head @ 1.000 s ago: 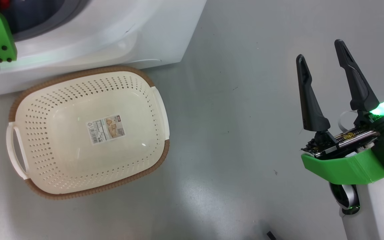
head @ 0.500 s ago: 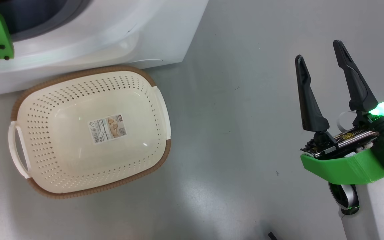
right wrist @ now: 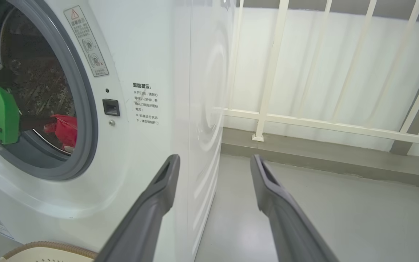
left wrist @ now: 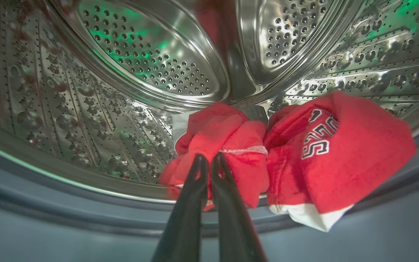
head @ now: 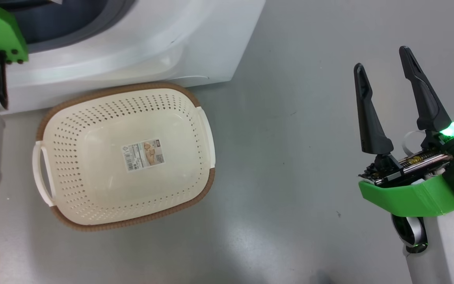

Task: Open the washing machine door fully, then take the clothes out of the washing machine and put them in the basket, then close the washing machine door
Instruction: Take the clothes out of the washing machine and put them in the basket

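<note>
Inside the washing machine's steel drum (left wrist: 140,54) lie the clothes: one bunched red garment (left wrist: 227,134) and a second red one with white lettering and trim (left wrist: 347,156). My left gripper (left wrist: 208,158) is shut on the lower edge of the bunched garment. The washing machine (head: 140,47) stands at the top left, and the cream basket (head: 207,185) sits empty on the floor before it. My right gripper (head: 381,58) hangs open over bare floor, far right of the basket. The washing machine door is out of view.
In the right wrist view the washing machine (right wrist: 151,109) fills the left, with the clothes (right wrist: 64,129) and my left arm's green bracket (right wrist: 2,109) in its opening. A white railing (right wrist: 267,72) runs behind. Grey floor (head: 290,157) lies between basket and right arm.
The whole head picture has slid to the right, so the camera has moved. The basket and the right gripper are slightly closer together in the picture.
</note>
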{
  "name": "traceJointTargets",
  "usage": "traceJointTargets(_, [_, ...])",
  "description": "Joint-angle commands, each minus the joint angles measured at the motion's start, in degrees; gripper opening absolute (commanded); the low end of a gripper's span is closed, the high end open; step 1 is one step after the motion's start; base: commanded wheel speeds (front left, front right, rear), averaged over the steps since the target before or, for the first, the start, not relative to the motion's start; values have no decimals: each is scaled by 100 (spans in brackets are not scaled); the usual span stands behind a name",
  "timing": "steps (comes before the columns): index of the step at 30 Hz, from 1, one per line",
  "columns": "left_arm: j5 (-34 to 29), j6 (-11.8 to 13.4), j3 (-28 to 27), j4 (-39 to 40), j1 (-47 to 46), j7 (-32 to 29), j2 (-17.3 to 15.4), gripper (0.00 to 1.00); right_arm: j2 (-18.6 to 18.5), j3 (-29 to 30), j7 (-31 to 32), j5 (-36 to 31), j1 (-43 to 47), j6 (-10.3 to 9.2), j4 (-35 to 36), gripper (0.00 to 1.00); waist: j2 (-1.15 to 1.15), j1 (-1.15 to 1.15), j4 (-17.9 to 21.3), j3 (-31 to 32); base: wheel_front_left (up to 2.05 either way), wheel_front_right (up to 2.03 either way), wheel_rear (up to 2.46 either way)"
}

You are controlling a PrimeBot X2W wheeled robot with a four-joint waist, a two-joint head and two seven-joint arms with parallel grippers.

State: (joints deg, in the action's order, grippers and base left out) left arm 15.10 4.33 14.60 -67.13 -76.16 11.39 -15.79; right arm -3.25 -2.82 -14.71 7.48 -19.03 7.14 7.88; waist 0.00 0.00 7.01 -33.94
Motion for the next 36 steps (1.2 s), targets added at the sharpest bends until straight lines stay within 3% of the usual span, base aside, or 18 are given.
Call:
traceJointTargets(1, [75, -37, -114, 192, 156, 133, -235, 0, 3, -95, -29, 5, 47, 35, 151, 100, 0, 0, -87, 74, 0, 0, 0])
traceJointTargets(12, [597, -317, -718, 1889, 1400, 358, -37, 0, -29, -42, -29, -8, 178, 35, 108, 100, 0, 0, -293, 469, 0, 0, 0])
traceJointTargets(23, [480, -140, -1034, 3414, 2931, 360, 197, 0, -21, -66, -29, -15, 379, 35, 22, 100, 0, 0, -320, 1002, 0, 0, 0])
traceJointTargets(36, [498, -234, -1089, 4555, 4193, 361, 476, 0, -57, -69, -29, -58, 600, 35, -7, 100, 0, 0, -407, 1400, 0, 0, 0])
